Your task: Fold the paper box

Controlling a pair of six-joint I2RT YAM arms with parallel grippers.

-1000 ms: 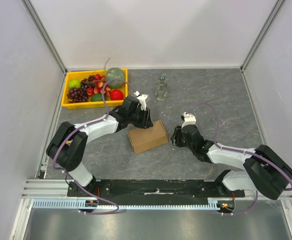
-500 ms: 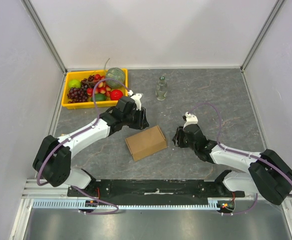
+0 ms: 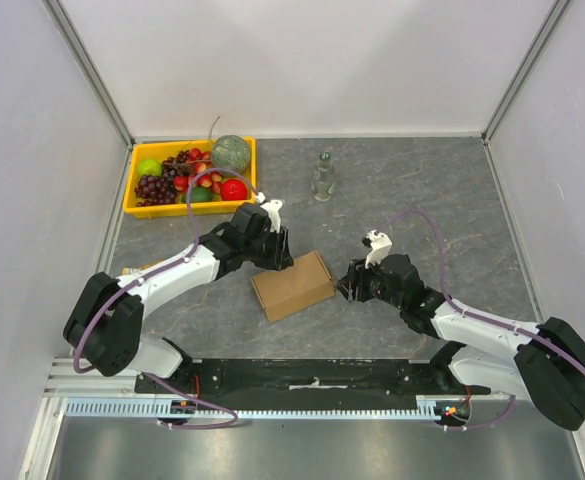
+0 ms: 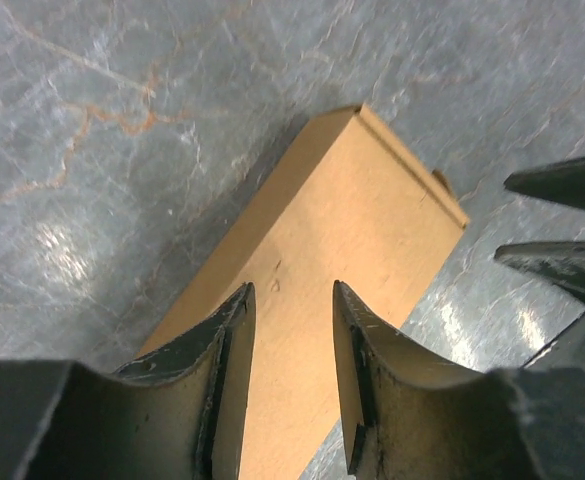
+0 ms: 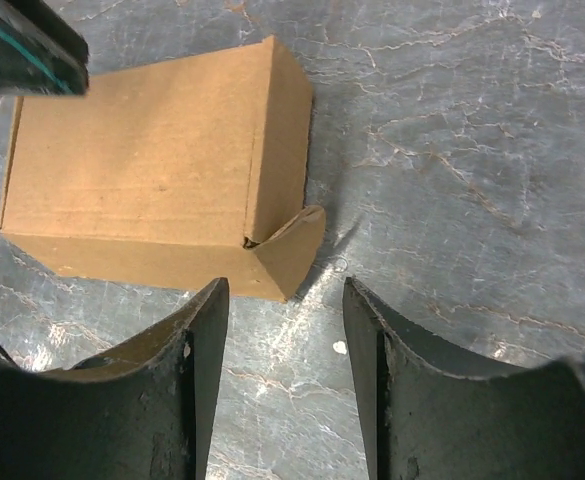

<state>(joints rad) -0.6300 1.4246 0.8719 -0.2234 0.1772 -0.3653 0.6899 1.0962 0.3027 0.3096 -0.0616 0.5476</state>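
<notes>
Box (image 3: 293,284) lies on the table (image 3: 422,190) between both grippers, one tab (image 5: 294,245) sticking out. Left gripper (image 4: 292,300) hovers above it, right gripper (image 5: 284,290) faces the tab, probably to tuck it; both stand parted, empty.

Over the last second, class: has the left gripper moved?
Yes. The left gripper has shifted left and toward the table's near edge, farther from the glass bottle. It is now by the far edge of the paper box.
</notes>
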